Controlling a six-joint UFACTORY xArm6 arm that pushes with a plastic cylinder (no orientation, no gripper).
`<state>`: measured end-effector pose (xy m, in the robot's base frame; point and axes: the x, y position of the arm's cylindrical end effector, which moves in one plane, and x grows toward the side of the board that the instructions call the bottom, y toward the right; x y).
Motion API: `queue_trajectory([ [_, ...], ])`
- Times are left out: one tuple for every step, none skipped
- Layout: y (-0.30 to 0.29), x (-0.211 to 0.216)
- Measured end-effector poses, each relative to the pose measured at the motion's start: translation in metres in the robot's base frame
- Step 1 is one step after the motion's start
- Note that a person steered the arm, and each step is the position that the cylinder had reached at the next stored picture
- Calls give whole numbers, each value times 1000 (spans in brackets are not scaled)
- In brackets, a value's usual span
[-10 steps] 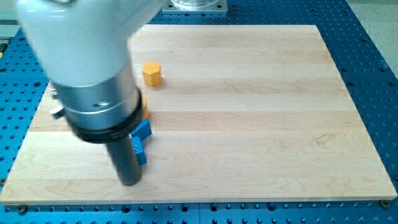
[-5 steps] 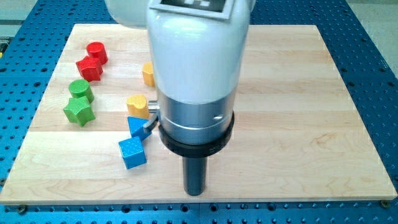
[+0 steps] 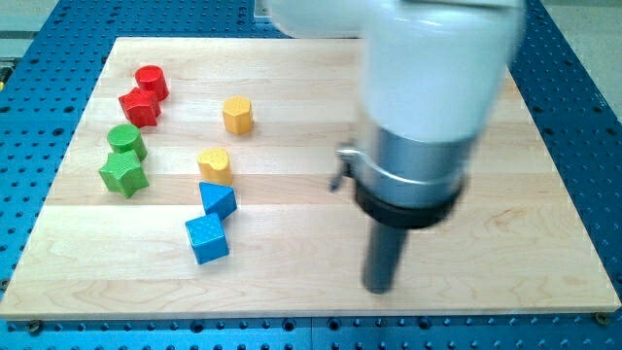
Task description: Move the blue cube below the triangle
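Note:
The blue cube (image 3: 207, 239) lies on the wooden board (image 3: 486, 194) at the lower left, just below and touching the blue triangle (image 3: 218, 200). My tip (image 3: 378, 289) is down on the board well to the right of both blue blocks, near the view's bottom. It touches no block.
A yellow heart-like block (image 3: 215, 165) sits right above the triangle. A yellow hexagon (image 3: 237, 115) lies further up. Two red blocks (image 3: 144, 95) and two green blocks (image 3: 123, 159) stand at the left. The arm's body hides part of the board's right half.
My tip has swept from beside the blue blocks far to the right along the board's bottom. The blue cube and triangle now stand uncovered, and have not moved in the last half second.

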<state>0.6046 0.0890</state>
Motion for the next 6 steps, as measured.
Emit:
queue_trajectory([
  [18, 4],
  [18, 4],
  [15, 13],
  [7, -2],
  [-34, -122],
  [-81, -208],
])
